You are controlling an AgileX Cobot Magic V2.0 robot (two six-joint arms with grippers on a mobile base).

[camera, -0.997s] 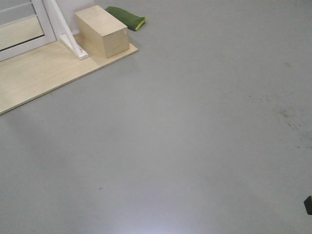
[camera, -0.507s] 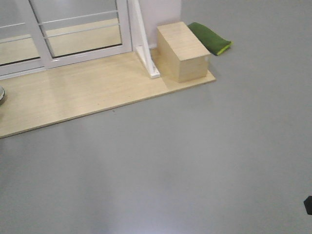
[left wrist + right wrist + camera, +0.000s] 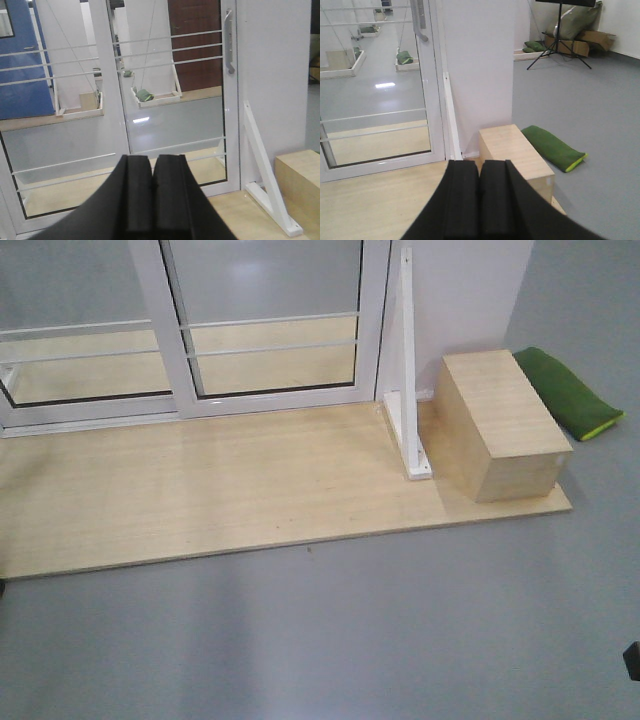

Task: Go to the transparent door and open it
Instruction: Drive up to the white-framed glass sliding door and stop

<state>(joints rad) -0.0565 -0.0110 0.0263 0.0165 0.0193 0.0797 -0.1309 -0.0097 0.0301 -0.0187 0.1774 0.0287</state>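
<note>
Door (image 3: 172,100) ahead; its vertical handle (image 3: 229,42) lies up-right of my left hand (image 3: 152,195), up-left of my right hand (image 3: 479,200). Both hands together, empty.

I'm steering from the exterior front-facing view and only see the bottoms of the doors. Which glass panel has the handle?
Observer: The right-hand panel, the transparent door. Its handle runs up its right edge, beside the white wall.
Operator: Is either gripper open for it?
Observer: The left gripper is fully shut.
Operator: And the right?
Observer: The right gripper is shut too.
</note>
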